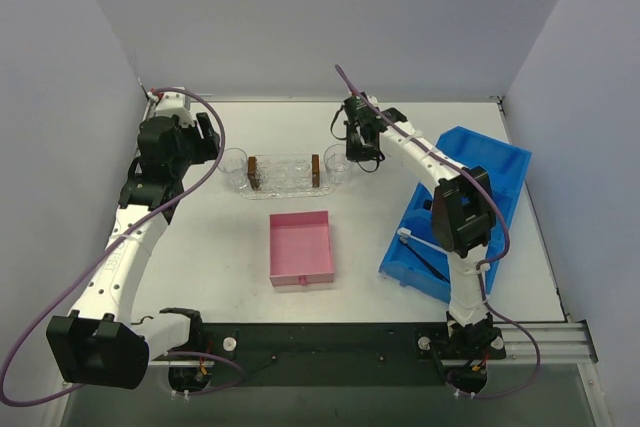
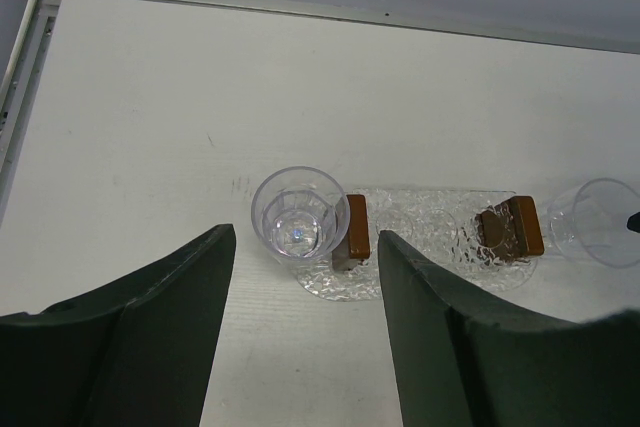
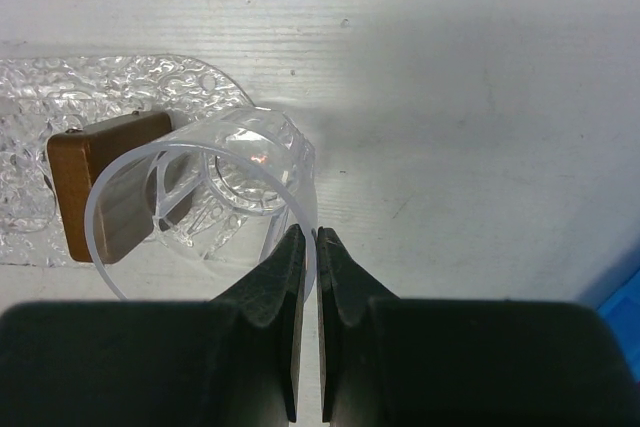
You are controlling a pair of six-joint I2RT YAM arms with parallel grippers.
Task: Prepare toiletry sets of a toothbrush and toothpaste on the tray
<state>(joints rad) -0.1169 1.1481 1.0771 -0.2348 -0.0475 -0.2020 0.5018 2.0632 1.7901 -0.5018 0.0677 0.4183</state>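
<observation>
Spanning the whole view, the white table (image 1: 200,277) carries everything. A blue bin (image 1: 500,162) lies angled along its right side, with the right arm reaching over it. A pink box (image 1: 300,247) sits open near the middle, nearer the arm bases than the tray (image 1: 285,175). The tray lies crosswise toward the far edge, between the two grippers.

A clear left cup (image 2: 298,215) stands upright on the tray's left end, against one of the two brown blocks (image 2: 355,232). The right cup (image 3: 200,197) is at the tray's right end, beside the other block. Whether it rests on the tray or is lifted off it cannot be told.

The right gripper (image 3: 308,247) is pinched narrow on the right cup's rim, the clear wall caught between its fingers. The left gripper (image 2: 305,277) is spread wide and holds nothing, high above the table.
</observation>
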